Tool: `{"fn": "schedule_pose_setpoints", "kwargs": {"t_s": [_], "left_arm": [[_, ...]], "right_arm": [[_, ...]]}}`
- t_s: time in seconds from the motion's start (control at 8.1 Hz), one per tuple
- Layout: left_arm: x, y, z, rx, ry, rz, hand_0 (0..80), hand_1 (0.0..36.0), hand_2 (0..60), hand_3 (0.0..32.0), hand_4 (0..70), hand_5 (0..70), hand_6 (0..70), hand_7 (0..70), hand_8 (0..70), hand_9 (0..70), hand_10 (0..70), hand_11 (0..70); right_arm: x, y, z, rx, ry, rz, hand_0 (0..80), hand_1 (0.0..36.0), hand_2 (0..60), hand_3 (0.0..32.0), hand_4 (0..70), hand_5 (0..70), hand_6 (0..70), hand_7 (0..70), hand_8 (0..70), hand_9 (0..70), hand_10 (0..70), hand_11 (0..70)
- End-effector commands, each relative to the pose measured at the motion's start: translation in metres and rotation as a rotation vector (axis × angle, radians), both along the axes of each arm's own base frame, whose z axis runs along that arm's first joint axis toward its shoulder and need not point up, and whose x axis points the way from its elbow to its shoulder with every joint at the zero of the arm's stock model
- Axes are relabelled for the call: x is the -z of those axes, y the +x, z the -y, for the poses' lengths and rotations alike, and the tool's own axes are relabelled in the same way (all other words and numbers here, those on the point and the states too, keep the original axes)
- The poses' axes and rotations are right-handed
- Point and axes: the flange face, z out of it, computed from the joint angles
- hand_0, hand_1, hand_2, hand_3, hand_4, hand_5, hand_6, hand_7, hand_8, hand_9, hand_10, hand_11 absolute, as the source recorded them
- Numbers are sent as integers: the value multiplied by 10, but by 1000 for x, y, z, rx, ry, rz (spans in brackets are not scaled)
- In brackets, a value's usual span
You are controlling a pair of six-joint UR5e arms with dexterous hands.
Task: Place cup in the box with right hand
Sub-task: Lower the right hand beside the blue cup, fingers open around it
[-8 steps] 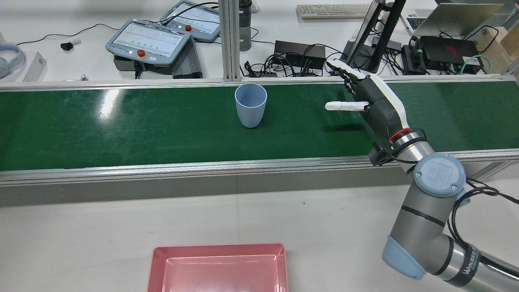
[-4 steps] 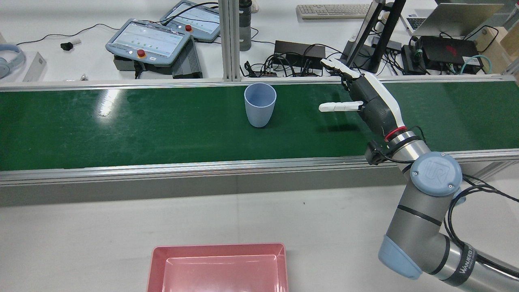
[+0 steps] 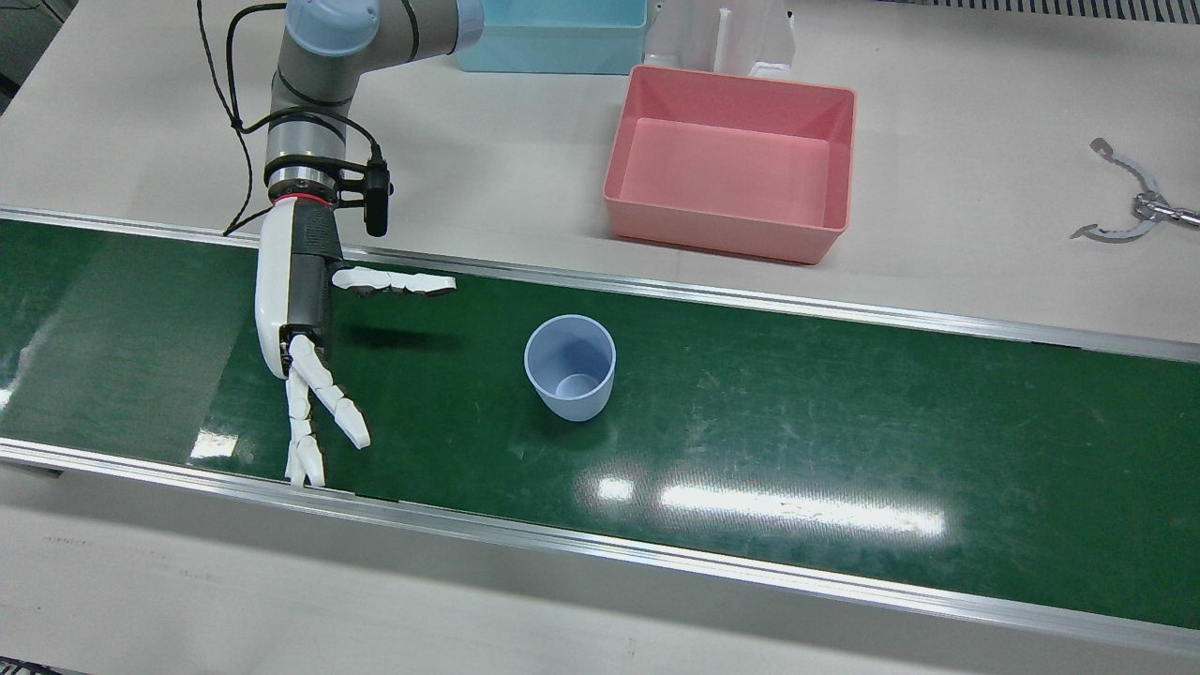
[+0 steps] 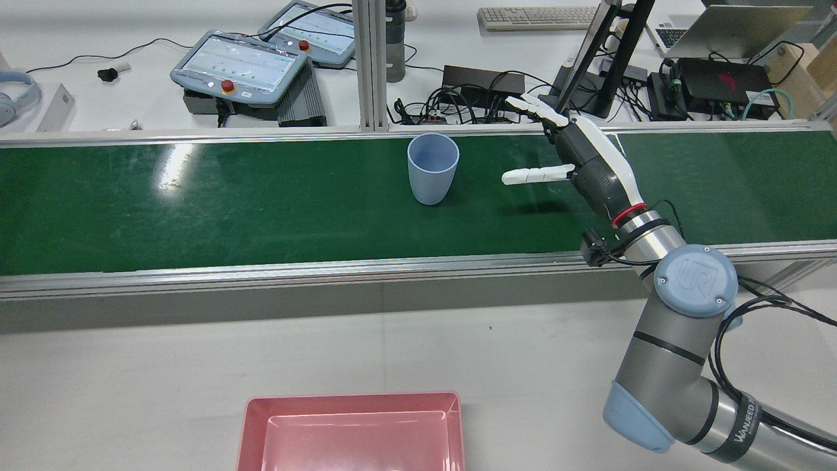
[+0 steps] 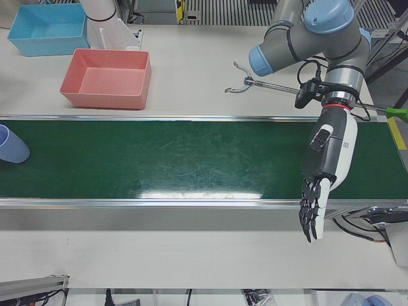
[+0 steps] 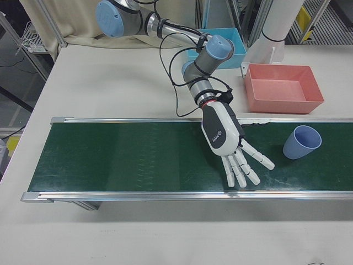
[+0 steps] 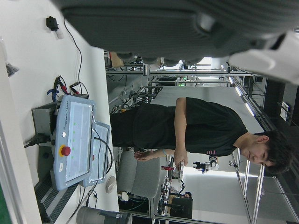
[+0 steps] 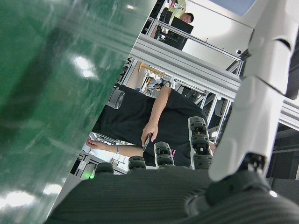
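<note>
In the front view, the right arm (image 3: 309,103) reaches down from the top edge and ends in the right hand (image 3: 300,309), which hangs over the green conveyor belt (image 3: 844,422) near its left end. The hand holds nothing: its fingers (image 3: 314,412) are straight and fanned apart, pointing toward the belt's near rail, while the thumb (image 3: 394,281) sticks out sideways toward the cup. The light blue cup (image 3: 570,367) stands upright on the belt to the right of the hand, mouth up and clear of it, with bare belt between the two. Further right and beyond the belt's far rail, the pink box (image 3: 731,164) sits on the pale table (image 3: 984,187).

In the left-front view, the left hand (image 5: 325,172) hangs over the right end of the belt, palm-side dark, its fingers stretched straight down past the near rail and gripping nothing.
</note>
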Motion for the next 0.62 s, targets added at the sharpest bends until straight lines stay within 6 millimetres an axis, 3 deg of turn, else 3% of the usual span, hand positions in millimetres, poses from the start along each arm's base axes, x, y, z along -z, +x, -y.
{"fn": "schedule_pose_setpoints", "kwargs": {"t_s": [0.0,0.49], "left_arm": [[0,0,0,2,-1,0,0,0,0,0,0,0,0,0,0,0,0,0],[0,0,0,2,1,0,0,0,0,0,0,0,0,0,0,0,0,0]], "right_arm": [[0,-7,-3,7,4,-20,500,199,38,0,0,55,40,120,7,42,0,0],[17,-16,0,9,27,-18,498,196,40,0,0,54,44,139,12,52,0,0]]}}
